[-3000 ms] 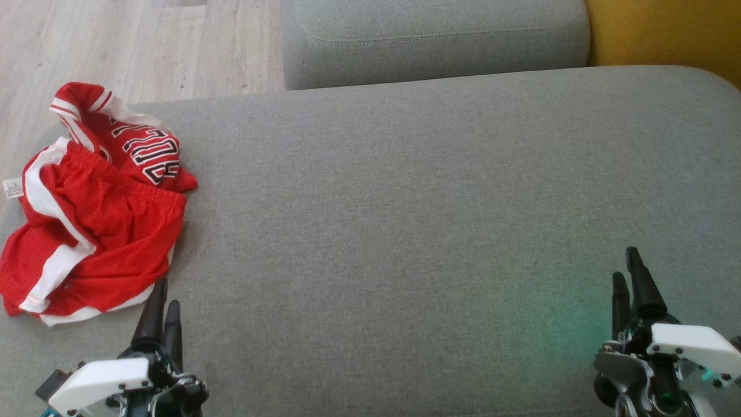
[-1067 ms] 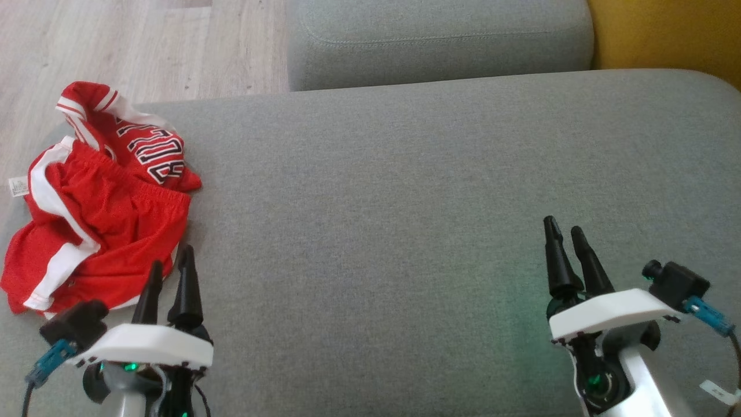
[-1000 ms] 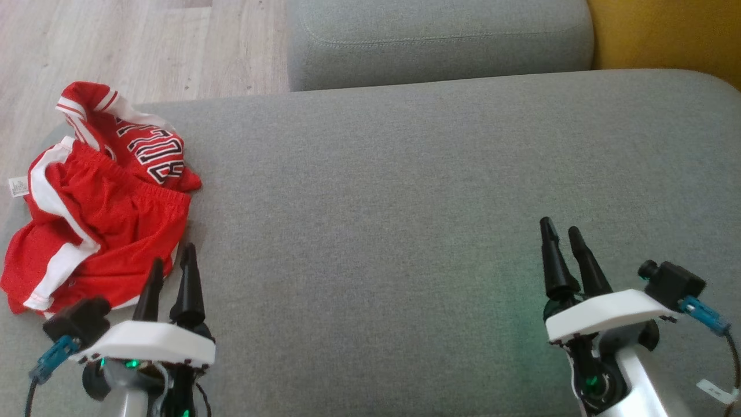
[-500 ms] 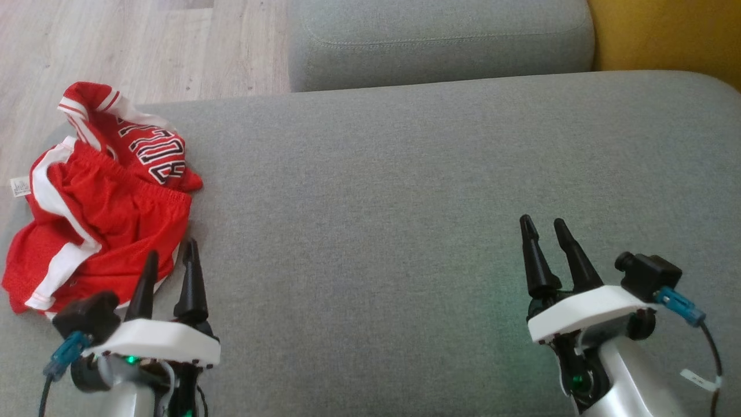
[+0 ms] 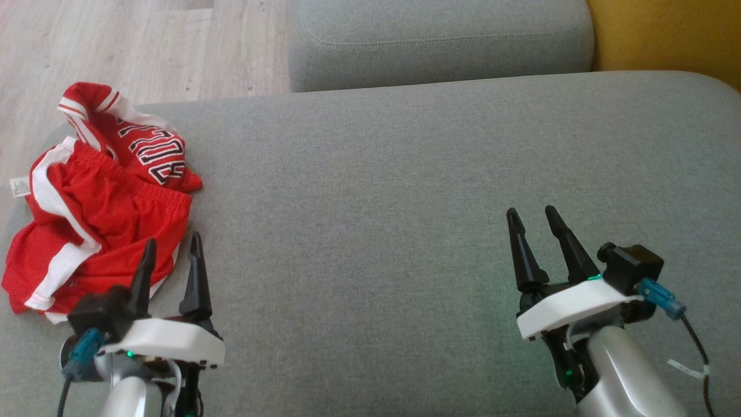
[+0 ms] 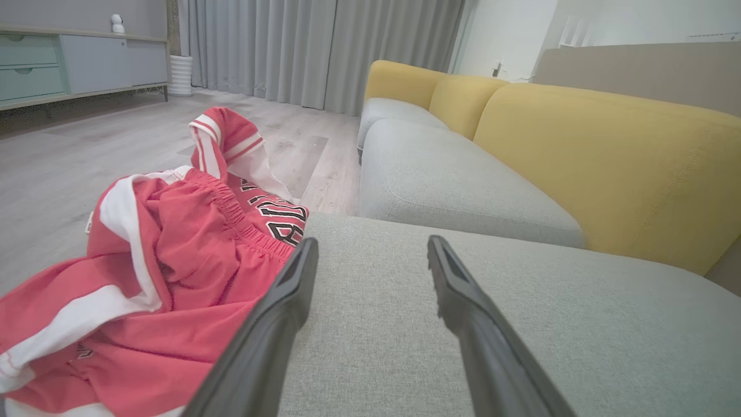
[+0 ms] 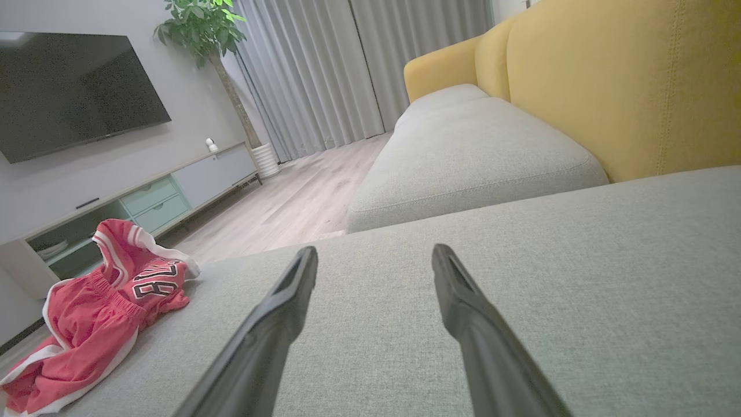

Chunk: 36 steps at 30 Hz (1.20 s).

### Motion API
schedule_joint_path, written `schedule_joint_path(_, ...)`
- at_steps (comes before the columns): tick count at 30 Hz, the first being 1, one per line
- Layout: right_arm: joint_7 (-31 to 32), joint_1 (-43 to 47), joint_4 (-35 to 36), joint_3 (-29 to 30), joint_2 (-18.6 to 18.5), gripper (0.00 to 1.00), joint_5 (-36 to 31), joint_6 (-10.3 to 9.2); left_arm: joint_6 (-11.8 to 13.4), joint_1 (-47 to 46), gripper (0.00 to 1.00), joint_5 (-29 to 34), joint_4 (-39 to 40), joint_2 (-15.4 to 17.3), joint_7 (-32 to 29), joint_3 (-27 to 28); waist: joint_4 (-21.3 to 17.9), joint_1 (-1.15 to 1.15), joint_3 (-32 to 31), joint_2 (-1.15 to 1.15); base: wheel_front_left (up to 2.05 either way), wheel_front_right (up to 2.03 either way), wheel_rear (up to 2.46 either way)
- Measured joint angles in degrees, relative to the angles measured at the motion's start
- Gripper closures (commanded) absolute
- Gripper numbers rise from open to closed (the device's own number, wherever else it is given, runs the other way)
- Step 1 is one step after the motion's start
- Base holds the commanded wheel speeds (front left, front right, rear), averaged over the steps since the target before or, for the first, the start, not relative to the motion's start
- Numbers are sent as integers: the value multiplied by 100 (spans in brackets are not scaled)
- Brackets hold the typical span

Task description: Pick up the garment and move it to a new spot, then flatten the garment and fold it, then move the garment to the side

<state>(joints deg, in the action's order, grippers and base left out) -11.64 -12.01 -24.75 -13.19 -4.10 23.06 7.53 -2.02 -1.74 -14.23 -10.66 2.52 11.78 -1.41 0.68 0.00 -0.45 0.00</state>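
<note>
1. The red garment (image 5: 98, 202) lies crumpled at the grey sofa seat's (image 5: 405, 174) left edge, the wood floor (image 5: 116, 40) beyond.
2. My left end effector (image 5: 173, 246), released, hovers just beside it; my right end effector (image 5: 529, 211), released, is over open seat.

This is a living room in a home. The sofa (image 7: 463, 150) has wide grey seat cushions and a padded yellow back (image 7: 608, 87), the kind made for lounging. Across the room from the sofa, a large dark television (image 7: 75, 98) hangs on a grey wall. Under it, also facing the sofa, stands a long low cabinet (image 7: 191, 179) with pale green drawers and grey doors. Beyond the sofa's far end, floor-length grey curtains (image 7: 312, 75) hang in folds. A tall leafy plant (image 7: 202, 29) in a white ribbed pot (image 7: 267, 160) stands there too, on the television side. Light wooden floorboards (image 7: 301, 202) run from the sofa to that wall.
</note>
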Motion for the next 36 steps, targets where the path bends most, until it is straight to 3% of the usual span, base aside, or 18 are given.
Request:
schedule_joint_path(16,-268,-49,-120,35,35,0,-1065,0,3,-104,0,1053,115,1,253,-3,10,0,-8,0,0,0,0)
schedule_joint_path(36,-274,-161,-136,101,55,0,-1055,0,-11,-104,0,1072,68,-2,253,24,-25,0,-25,0,0,0,0)
